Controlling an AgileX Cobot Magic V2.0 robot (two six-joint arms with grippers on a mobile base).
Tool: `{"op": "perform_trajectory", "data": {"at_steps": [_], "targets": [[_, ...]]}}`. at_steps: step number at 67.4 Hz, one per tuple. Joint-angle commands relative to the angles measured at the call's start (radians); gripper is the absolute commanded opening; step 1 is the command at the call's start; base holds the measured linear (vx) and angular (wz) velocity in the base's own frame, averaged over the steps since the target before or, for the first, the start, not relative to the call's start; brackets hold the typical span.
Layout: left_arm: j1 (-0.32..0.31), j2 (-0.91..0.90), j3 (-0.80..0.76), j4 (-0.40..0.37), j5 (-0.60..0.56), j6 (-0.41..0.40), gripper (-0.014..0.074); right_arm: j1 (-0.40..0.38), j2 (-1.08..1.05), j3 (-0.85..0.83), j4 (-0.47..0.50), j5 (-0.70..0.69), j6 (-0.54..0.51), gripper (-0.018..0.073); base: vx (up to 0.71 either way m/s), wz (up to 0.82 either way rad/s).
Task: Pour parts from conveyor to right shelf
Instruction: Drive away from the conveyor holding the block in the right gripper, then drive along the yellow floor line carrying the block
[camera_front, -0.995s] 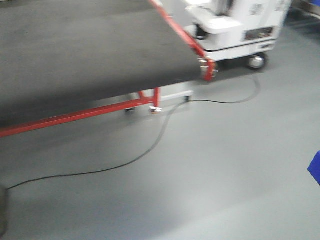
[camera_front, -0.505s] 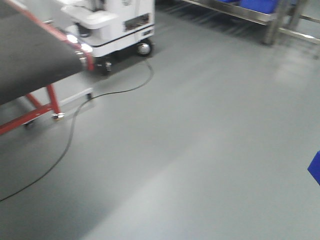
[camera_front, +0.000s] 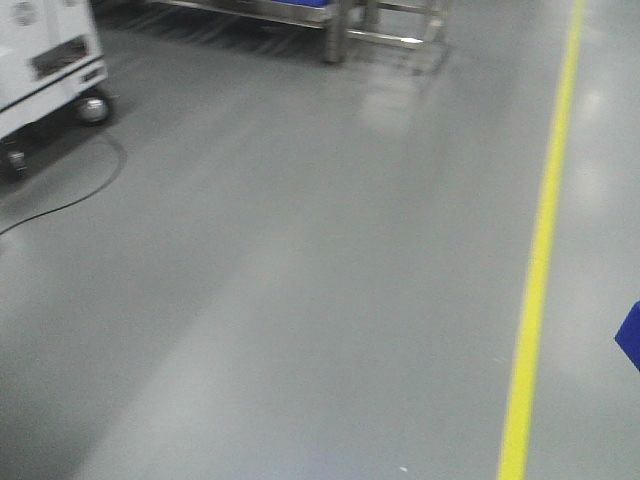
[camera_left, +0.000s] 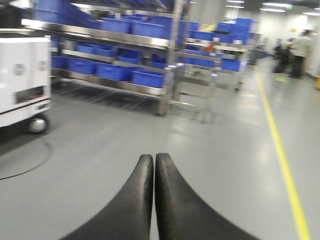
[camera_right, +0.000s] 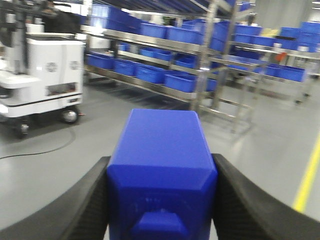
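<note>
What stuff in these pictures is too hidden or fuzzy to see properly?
Front view: blue corner, cut off by the right edge; unclear what it is.
Right wrist view: the block hides the right gripper's inner faces.
Wrist views: what is in the bins, too far and blurred.
Left wrist view: people, small and blurred.
Conveyor: in no view.

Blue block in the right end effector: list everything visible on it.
Bright blue, smooth plastic by its look, the blue block is boxy with sloped shoulders and a small square knob on the face nearest the camera. It is clamped in the right end effector, dark fingers pressing both sides, above the grey floor. Nothing else visibly touches it.
</note>
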Motion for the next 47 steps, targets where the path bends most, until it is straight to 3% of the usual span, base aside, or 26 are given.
{"op": "perform_trajectory", "data": {"at_steps": [1,29,47], "targets": [[-0.003,-0.007,0.021,-0.009,-0.075,-0.004,-0.0006,-0.006,0.001,-0.028,-0.001,-0.081,-0.005,-0.0001,-0.13,-0.85],[-0.003,-0.007,0.021,-0.009,-0.075,-0.004,-0.0006,-0.006,0.001,-0.028,0.000,-0.080,-0.005,-0.0001,-0.06,-0.94],[-0.003,-0.007,0.021,-0.009,-0.075,-0.004,-0.0006,-0.006,0.001,-0.028,0.000,-0.080,-0.005,-0.0001,0.06,-0.59]]}}
